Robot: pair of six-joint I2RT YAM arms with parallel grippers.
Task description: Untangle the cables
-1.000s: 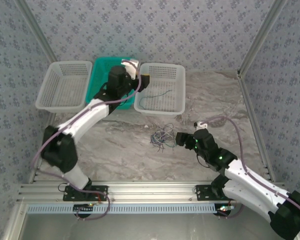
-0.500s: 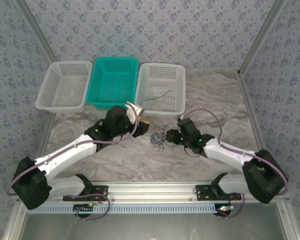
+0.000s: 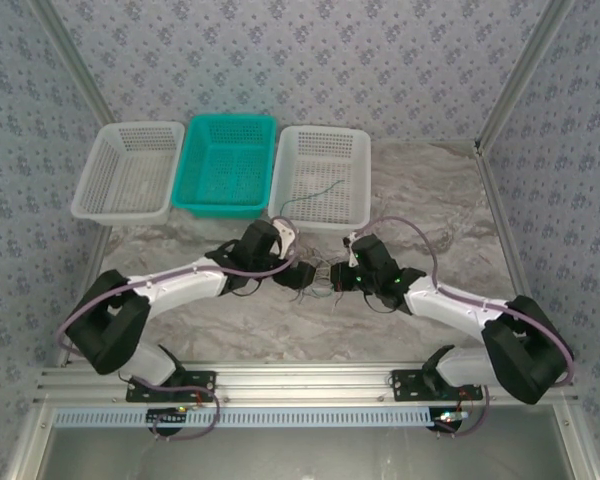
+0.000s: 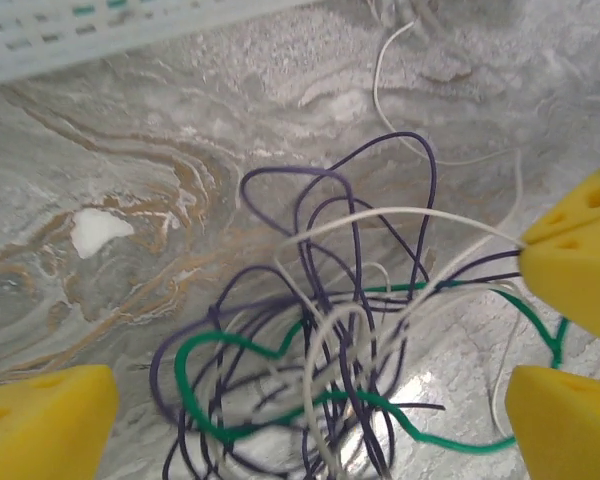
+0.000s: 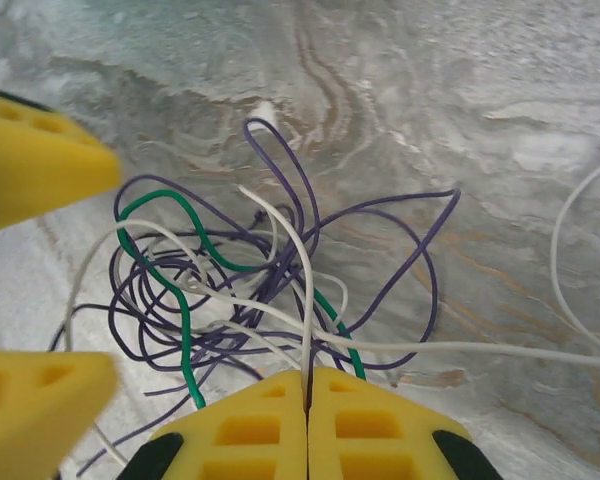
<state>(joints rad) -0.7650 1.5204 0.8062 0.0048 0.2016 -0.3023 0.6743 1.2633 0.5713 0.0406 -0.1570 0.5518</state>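
Tangled cables (image 3: 320,274) on the marble desk (image 3: 430,200), a pincer at each side.
The purple, white and green loops lie near the white basket (image 3: 365,180). The left pincer (image 4: 300,430) is released, its yellow pads straddling the tangle. The right pincer (image 5: 308,420) is clenched on a white strand.

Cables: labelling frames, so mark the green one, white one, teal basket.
green cable (image 5: 186,345): right wrist view, lower straight run.
white cable (image 5: 307,320): right wrist view, vertical middle stretch.
teal basket (image 3: 220,207): top view, near rim.
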